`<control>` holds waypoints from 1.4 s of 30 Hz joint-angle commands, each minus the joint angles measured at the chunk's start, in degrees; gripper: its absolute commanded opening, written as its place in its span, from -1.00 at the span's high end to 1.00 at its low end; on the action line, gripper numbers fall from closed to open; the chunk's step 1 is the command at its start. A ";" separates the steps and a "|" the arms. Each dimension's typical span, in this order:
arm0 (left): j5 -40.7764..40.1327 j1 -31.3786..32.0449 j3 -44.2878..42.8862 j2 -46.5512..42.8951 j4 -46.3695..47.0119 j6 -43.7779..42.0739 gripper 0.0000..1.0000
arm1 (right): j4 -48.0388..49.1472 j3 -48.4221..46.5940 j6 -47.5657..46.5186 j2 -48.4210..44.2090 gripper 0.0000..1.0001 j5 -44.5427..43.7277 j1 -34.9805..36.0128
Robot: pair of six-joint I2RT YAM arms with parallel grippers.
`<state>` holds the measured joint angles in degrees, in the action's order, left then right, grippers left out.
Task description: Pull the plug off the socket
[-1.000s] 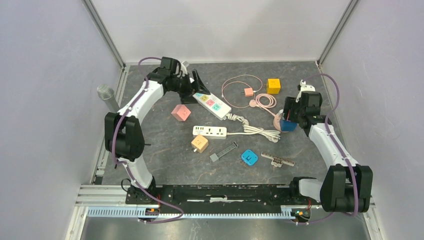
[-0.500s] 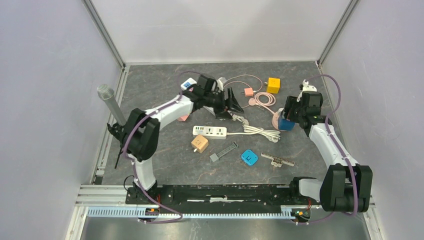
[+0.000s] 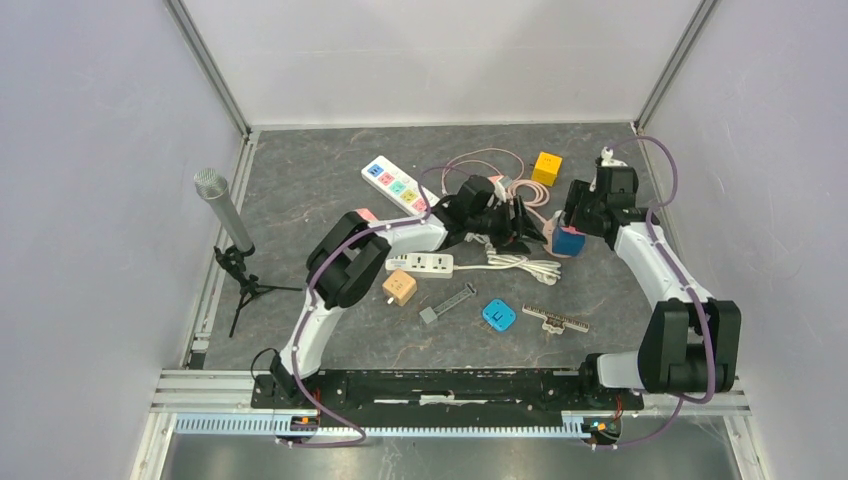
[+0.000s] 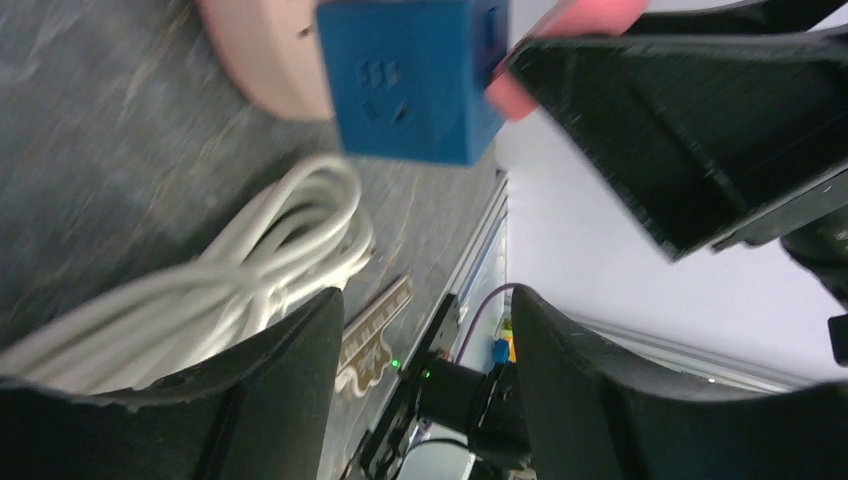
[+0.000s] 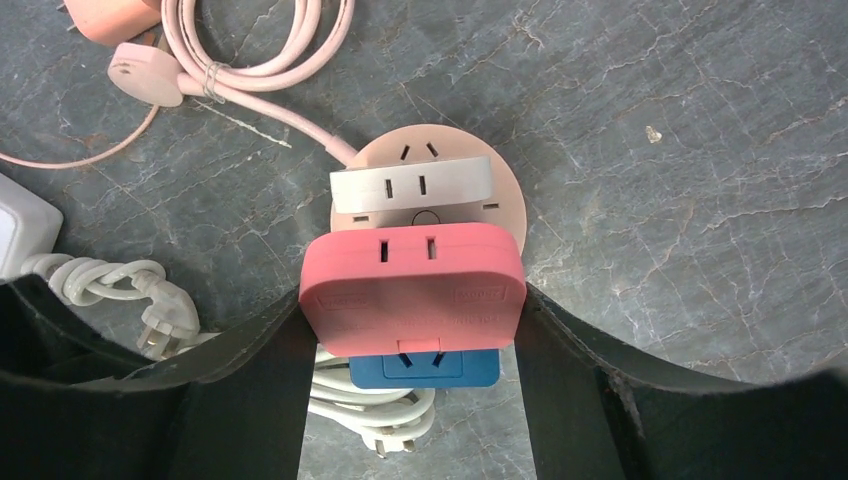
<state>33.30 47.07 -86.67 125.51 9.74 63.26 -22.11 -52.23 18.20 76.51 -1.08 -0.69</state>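
While the near side of the table [image 3: 300,200] carries only loose pieces that we judge play no part, a toothed strip [image 3: 556,319], a small blue adapter [image 3: 498,315] and an orange cube [image 3: 399,288], the work sits a little further out, just past the white power strip [image 3: 420,263] and its coiled white cable [image 3: 520,263]. There, right of centre, the round pink socket [image 5: 505,200] lies with two things plugged into it side by side: a blue cube [image 5: 425,368] on the near side, with a pink plug [image 5: 412,275] on top of it, and a white plug [image 5: 412,185] beyond it, none pulled free yet. Our right gripper [image 5: 412,292] reaches down over them with its jaws clenched on the pink plug, pressing its two opposite sides, which we take as the pulling hold. Our left gripper [image 4: 425,310] sits just to the left of the socket and the blue cube, its jaws released with nothing between them. We judge it is placed there to pin the socket down, since so light a base would otherwise lift with the plug. Furthest out lie a pink cable [image 3: 478,160], a yellow cube [image 3: 546,169] and a multicoloured power strip [image 3: 395,185], well apart from the grasp.
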 commanded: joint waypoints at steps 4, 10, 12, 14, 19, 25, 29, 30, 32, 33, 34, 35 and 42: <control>-4.37 1.04 -5.80 4.59 12.36 3.10 -0.24 | -6.01 -6.33 4.23 4.76 1.00 -4.34 3.88; -10.46 2.80 -5.80 5.66 10.16 1.40 -0.07 | -7.50 -7.04 6.27 5.88 1.00 -4.73 4.16; -13.03 3.03 -5.53 6.54 10.09 3.93 0.03 | -7.08 -6.48 6.66 5.59 1.00 -4.87 4.15; -12.67 3.27 -5.85 8.28 14.20 7.69 0.05 | -6.44 -5.63 7.22 5.47 1.00 -4.90 4.12; -11.84 4.16 -8.93 11.13 15.64 9.85 0.09 | -6.11 -4.70 8.33 6.68 1.00 -2.10 4.20; -13.90 4.17 -12.10 12.78 8.07 10.36 0.10 | -6.02 -5.63 7.88 6.96 1.00 -1.06 4.20; -15.70 4.17 -18.06 14.58 -9.94 7.52 0.19 | -6.27 -7.41 6.13 6.90 1.00 -0.42 4.18; -15.81 4.17 -19.10 15.11 -13.34 6.99 0.20 | -6.34 -8.27 5.57 6.94 1.00 -0.50 4.16; -15.24 4.12 -20.91 16.55 -18.09 6.44 0.22 | -7.60 -10.53 4.75 7.16 1.00 -1.02 4.12; -14.46 4.11 -21.57 17.21 -19.06 6.44 0.22 | -7.99 -11.58 4.39 7.32 1.00 -0.75 4.10; -13.33 4.11 -22.49 18.17 -19.88 6.24 0.22 | -8.29 -12.71 4.16 7.58 1.00 -0.48 4.12; -12.52 4.12 -23.63 19.03 -21.08 5.91 0.22 | -8.48 -13.81 3.90 7.81 1.00 -0.03 4.05; -13.21 4.00 -28.89 22.03 -32.12 1.47 0.24 | -9.28 -17.98 3.53 9.95 1.00 3.68 2.63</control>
<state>24.05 50.46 -116.11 142.15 -7.66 69.84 -33.76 -64.97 19.90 86.56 -5.26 2.11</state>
